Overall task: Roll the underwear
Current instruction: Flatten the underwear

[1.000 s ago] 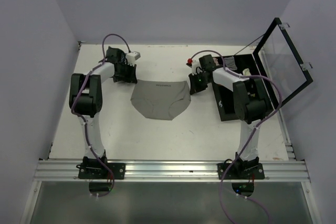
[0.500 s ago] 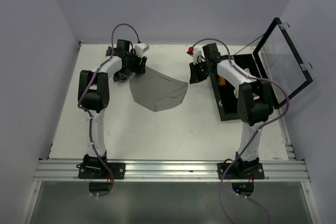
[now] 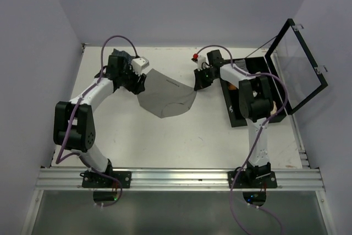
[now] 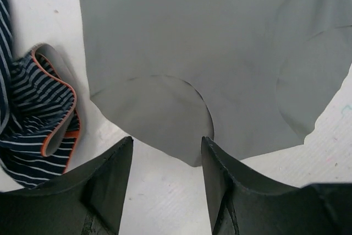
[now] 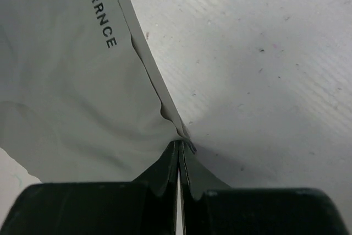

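The grey underwear [image 3: 165,94] lies spread on the white table, its printed waistband toward the back. My right gripper [image 3: 199,80] is shut on the waistband's right corner; in the right wrist view the jaws [image 5: 180,146] pinch the cloth [image 5: 66,97] at its edge. My left gripper [image 3: 136,81] stands open at the garment's left side. In the left wrist view its fingers [image 4: 166,140] frame bare table, and the grey underwear [image 4: 220,53] lies just beyond the tips, not touching them.
A navy striped garment with orange trim [image 4: 38,114] is crumpled beside the left gripper. A black box [image 3: 242,108] with an open clear lid [image 3: 300,64] stands at the right, close to the right arm. The back wall is near.
The underwear was dragged toward the back and turned. My left gripper has let go of the left waistband corner and opened; the right gripper has stayed shut on its corner.
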Controlling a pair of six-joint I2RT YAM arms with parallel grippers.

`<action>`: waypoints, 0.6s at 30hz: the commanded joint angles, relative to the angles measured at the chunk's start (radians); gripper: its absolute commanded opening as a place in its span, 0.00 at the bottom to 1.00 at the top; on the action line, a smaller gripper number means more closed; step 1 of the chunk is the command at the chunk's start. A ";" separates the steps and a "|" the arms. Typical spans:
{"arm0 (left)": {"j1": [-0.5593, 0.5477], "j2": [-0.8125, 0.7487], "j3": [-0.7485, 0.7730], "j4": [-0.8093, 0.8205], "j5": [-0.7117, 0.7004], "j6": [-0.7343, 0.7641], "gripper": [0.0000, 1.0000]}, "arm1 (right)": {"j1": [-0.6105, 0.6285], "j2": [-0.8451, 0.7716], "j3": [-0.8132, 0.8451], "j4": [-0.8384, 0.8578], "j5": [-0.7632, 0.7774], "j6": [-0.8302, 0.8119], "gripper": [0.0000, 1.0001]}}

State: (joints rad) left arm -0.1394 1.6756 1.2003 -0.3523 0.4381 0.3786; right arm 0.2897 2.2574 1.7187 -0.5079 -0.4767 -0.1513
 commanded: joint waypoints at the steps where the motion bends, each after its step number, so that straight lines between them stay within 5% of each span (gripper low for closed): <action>1: 0.009 -0.037 -0.062 0.021 0.004 0.016 0.56 | 0.022 -0.073 -0.144 -0.018 -0.019 -0.031 0.04; 11: 0.021 -0.045 -0.094 -0.016 0.040 0.095 0.56 | 0.207 -0.214 -0.364 -0.253 -0.144 -0.088 0.00; 18: 0.021 -0.040 -0.116 -0.060 0.077 0.180 0.53 | 0.218 -0.433 -0.429 -0.405 -0.392 -0.266 0.01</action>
State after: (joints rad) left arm -0.1246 1.6630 1.0805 -0.3916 0.4633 0.4911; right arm 0.5354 1.9705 1.2655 -0.8024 -0.7513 -0.3027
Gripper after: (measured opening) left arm 0.533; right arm 0.008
